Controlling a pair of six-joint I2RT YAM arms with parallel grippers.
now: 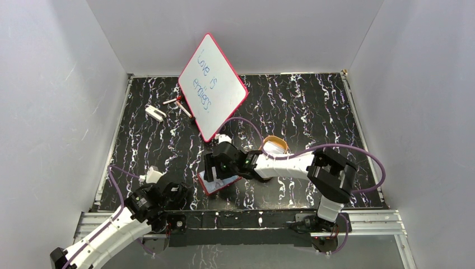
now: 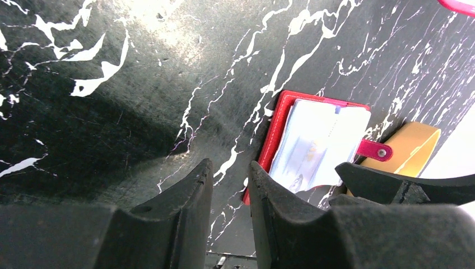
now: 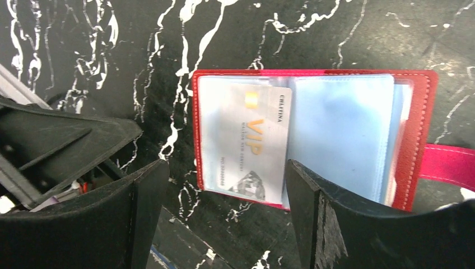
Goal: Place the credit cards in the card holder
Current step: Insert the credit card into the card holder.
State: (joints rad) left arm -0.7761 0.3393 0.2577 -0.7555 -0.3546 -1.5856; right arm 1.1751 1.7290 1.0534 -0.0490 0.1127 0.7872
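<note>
- Fingers (image 2: 190,213) of the left gripper (image 2: 228,185) are set narrowly apart, with nothing held, just left of the card holder (image 2: 280,120).
- Card holder is laid open and flat on the table (image 1: 313,112) near its front edge.
- One credit card (image 3: 246,145), marked VIP, is seen on one page; whether it is sleeved cannot be told.
- Right gripper (image 3: 224,168) is spread wide over the holder, with nothing gripped.
</note>
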